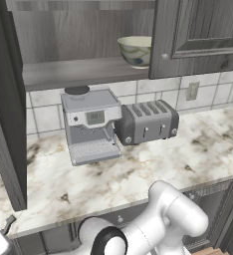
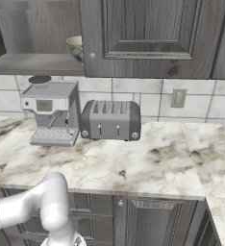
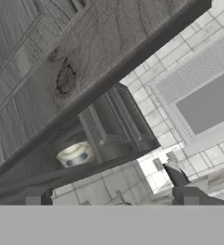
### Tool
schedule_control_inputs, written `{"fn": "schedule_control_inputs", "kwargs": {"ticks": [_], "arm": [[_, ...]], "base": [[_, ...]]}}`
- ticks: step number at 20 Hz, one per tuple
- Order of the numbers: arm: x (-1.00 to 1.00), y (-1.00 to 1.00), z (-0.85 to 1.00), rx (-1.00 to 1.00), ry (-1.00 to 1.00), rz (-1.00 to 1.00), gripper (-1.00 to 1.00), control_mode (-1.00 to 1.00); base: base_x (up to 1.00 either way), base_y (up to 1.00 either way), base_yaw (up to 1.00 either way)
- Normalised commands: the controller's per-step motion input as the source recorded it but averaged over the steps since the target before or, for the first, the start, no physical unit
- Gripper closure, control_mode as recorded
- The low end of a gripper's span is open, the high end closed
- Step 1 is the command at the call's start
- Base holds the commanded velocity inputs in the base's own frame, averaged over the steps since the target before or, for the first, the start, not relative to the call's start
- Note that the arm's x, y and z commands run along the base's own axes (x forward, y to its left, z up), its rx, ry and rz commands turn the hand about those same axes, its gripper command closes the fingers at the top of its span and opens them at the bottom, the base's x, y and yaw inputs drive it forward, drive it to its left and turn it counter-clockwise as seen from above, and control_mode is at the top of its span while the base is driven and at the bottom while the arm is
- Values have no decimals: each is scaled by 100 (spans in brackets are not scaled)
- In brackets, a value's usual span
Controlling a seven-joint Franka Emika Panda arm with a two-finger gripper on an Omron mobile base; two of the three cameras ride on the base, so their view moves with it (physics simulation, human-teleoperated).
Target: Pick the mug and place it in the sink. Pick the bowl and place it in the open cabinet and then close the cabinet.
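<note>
Gripper (image 3: 112,200): dark fingertips spread wide, empty.
Bowl (image 1: 136,51): round cream blue-blotched ceramic, on the shelf of the open grey-brown wood-grain cabinet (image 1: 83,72).

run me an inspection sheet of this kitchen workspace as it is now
surface: marbled counter, nothing loose on it
job's things: bowl sits on the shelf of the open cabinet; its left door stands open
clutter: coffee machine and toaster side by side against the wall
grippers: gripper open, holding nothing, looking toward the cabinet
cables: nothing seen
surroundings: tiled wall with an outlet; lower cabinet fronts under the counter
</note>
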Motion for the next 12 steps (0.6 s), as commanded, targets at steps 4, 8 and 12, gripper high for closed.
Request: {"fn": "schedule_control_inputs", "kwargs": {"ticks": [4,8,12], "arm": [[9,0,0,0,9,-10,-100,-100],[1,-5,0,0,7,-15,-100,-100],[15,-15,0,0,7,-15,-100,-100]], "base": [[0,0,0],[0,0,0],[0,0,0]]}}
